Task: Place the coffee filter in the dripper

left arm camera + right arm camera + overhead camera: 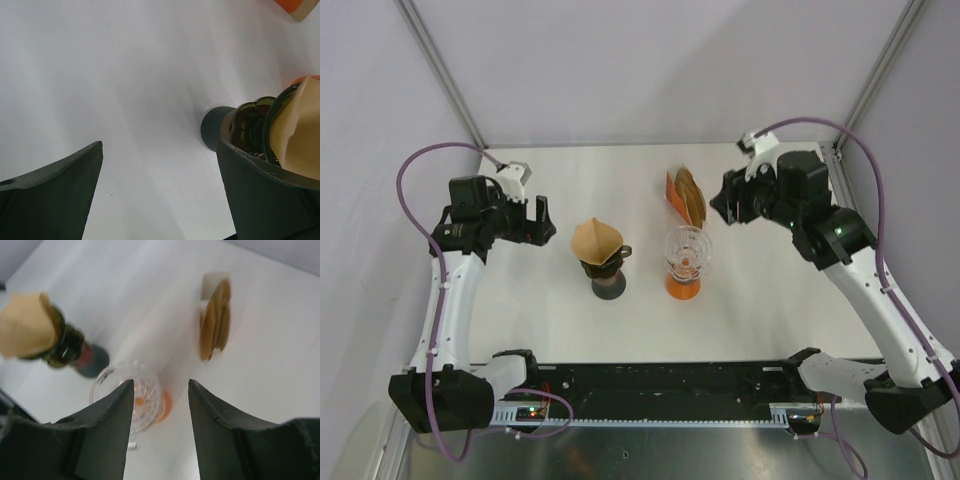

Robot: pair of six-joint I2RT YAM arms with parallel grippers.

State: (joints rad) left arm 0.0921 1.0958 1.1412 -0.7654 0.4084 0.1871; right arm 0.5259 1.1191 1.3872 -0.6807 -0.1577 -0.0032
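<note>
Looking at the tan paper cone filter (595, 238), it's already sitting in the dark green glass dripper (609, 268), left of centre on the white table (770, 300), so I'd call the job pretty much done. It does ride high, though. A good bit of paper pokes above the rim and seems to lean toward the left arm, so it may not be fully seated. The left gripper (546, 221) hangs just beside it with its jaws spread wide and nothing in them, and its wrist view has the dripper right next to one finger. My guess is the step in hand is getting clear of the filter. I'd pull that arm straight back from the dripper, slowly and with no sideways swing, because one brush on the loose paper edge could tip it out or nudge the dripper. Just to the right stands a clear ribbed glass dripper (686, 248) on an orange foot, and it's empty. Behind that is an orange holder (672, 190) with a stack of spare brown filters (691, 196). The right gripper (720, 197) hovers near that holder with its jaws parted and nothing held. If it moves, I'd lift it first so it stays above the glass.
</note>
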